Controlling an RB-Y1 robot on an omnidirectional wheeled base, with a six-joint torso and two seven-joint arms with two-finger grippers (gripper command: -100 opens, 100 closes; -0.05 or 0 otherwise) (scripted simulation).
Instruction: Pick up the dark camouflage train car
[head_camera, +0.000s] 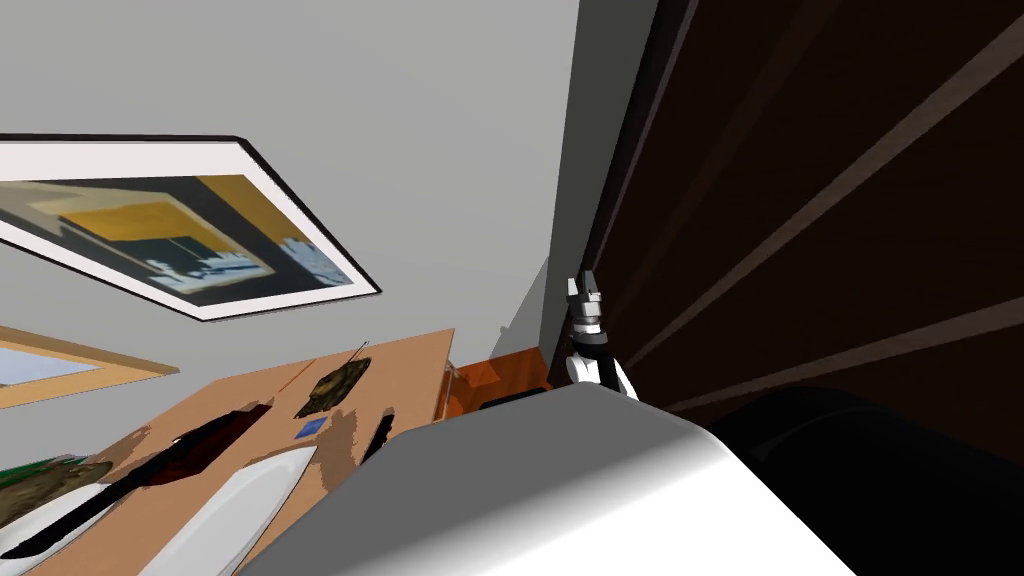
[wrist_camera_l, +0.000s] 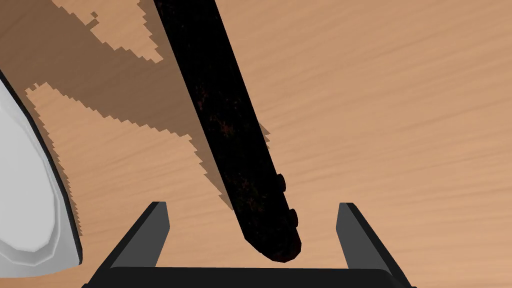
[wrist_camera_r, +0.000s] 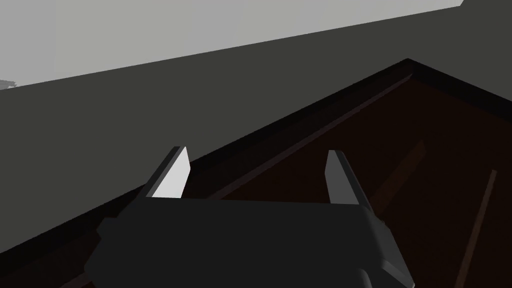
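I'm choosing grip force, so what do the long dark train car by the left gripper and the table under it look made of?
Train car: unclear, perhaps painted plastic or metal; matte black with faint reddish flecks, no gleam. Table: wood, light brown with fine grain lines, matte finish.

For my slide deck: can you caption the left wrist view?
Open left hand lined up on one end of the dark train car lying on the wooden table.

White right forearm (head_camera: 585, 372) with black wrist band is noted mid-frame. Right gripper (wrist_camera_r: 257, 152) is recorded as a dark box with thin grey blade fingers (wrist_camera_r: 172, 177).
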